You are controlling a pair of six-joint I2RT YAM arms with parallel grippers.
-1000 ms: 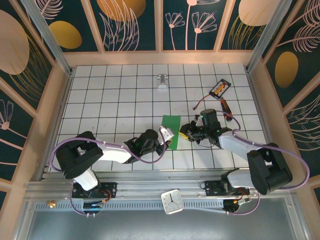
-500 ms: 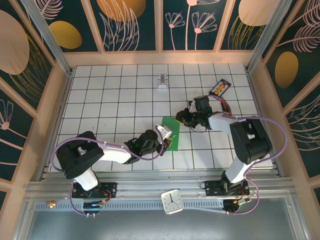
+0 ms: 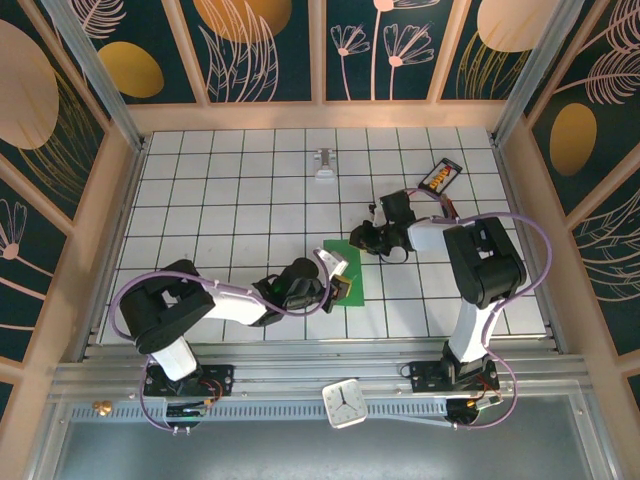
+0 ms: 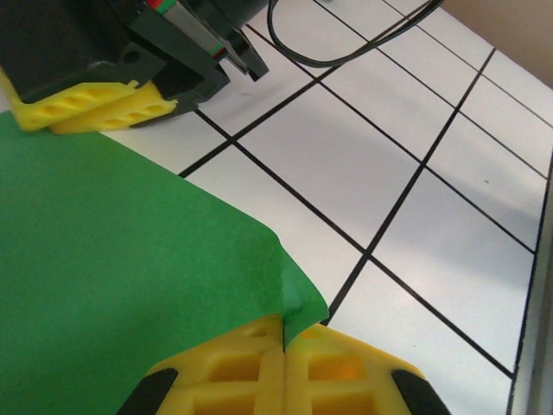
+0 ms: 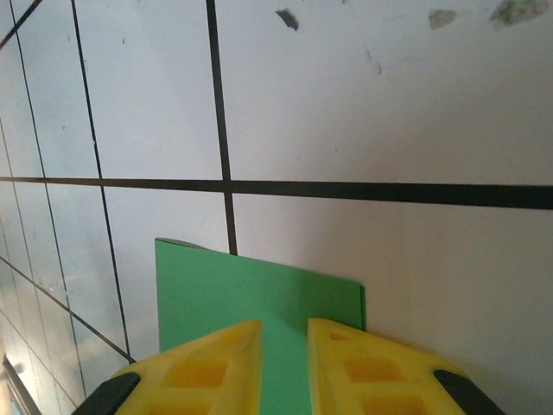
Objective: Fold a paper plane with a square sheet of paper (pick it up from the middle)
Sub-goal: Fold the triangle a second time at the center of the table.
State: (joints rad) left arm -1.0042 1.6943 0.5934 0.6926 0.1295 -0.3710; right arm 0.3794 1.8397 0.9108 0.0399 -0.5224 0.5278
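At the left wrist, left claw clamps green sheet — right claw slightly apart.

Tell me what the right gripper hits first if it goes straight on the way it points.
The paper: it lies right before the right gripper, reaching between its fingers. Beyond it, table tiles. Whether the tips touch it is unclear.

Bright, even overhead light; soft shadows; mild glare; both wrist views blur close up.
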